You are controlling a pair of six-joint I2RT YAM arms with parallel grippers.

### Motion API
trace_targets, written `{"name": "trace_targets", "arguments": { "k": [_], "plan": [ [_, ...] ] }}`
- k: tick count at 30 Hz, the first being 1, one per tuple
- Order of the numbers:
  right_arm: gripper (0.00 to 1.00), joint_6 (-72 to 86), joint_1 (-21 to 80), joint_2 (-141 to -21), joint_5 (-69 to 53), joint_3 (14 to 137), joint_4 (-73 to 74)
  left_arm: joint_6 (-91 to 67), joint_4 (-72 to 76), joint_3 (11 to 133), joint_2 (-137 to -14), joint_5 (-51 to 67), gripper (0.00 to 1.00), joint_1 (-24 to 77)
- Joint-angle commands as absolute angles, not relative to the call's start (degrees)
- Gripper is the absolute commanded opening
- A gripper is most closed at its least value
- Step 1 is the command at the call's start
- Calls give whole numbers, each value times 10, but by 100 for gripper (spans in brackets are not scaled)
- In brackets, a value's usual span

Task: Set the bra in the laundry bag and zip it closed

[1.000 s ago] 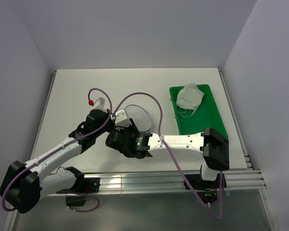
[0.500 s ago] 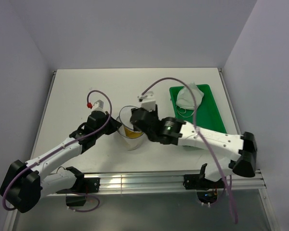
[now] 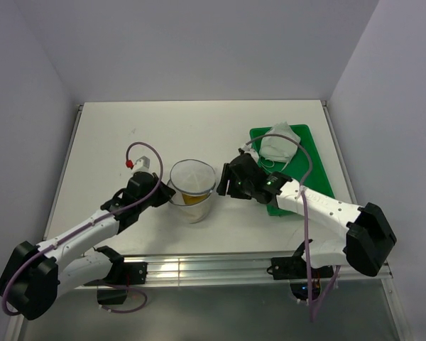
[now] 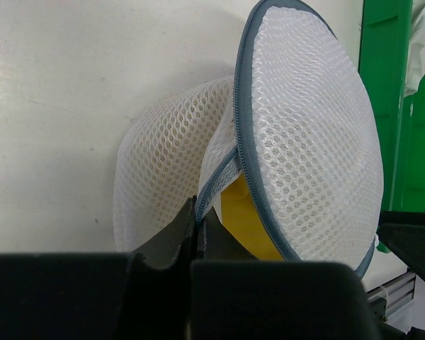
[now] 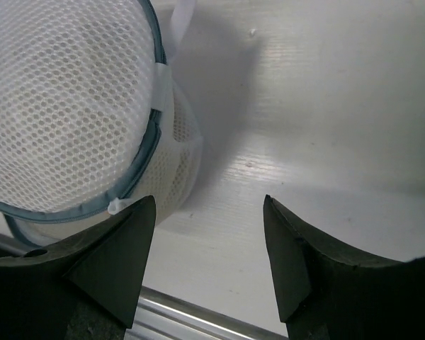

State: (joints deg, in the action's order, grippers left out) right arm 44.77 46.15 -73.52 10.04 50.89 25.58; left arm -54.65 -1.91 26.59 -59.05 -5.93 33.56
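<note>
The laundry bag (image 3: 192, 186) stands at the table's middle, its two white mesh halves apart along the grey zipper rim. The mustard-yellow bra (image 3: 192, 198) lies inside and shows through the gap (image 4: 249, 219). My left gripper (image 3: 166, 193) is shut on the bag's rim (image 4: 211, 185) at the bag's left side. My right gripper (image 3: 226, 183) is open and empty just right of the bag (image 5: 71, 106). A small white zipper pull (image 5: 117, 206) shows at the rim beside my right gripper's left finger (image 5: 113, 265).
A green tray (image 3: 294, 170) stands at the right with a white-grey garment (image 3: 278, 143) in its far end. The tray's edge also shows in the left wrist view (image 4: 393, 106). The metal rail (image 3: 234, 266) runs along the table's near edge.
My right arm has swung from over the bag out to its right side, uncovering the bag with the bra inside. My left gripper has kept its hold on the rim.
</note>
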Motion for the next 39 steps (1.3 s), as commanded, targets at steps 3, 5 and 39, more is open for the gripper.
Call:
{"name": "trace_targets", "arguments": {
  "k": [3,5,39],
  "plan": [
    [70,510,403,-715,-51,457,101,-533,12,254,-570,-66,0,334],
    [70,539,389,-712,-75,444,70,-531,15,250,-565,-65,0,334],
    [48,704,350,-830,-152,384,-165,-513,28,242,-555,-48,0,335]
  ]
}}
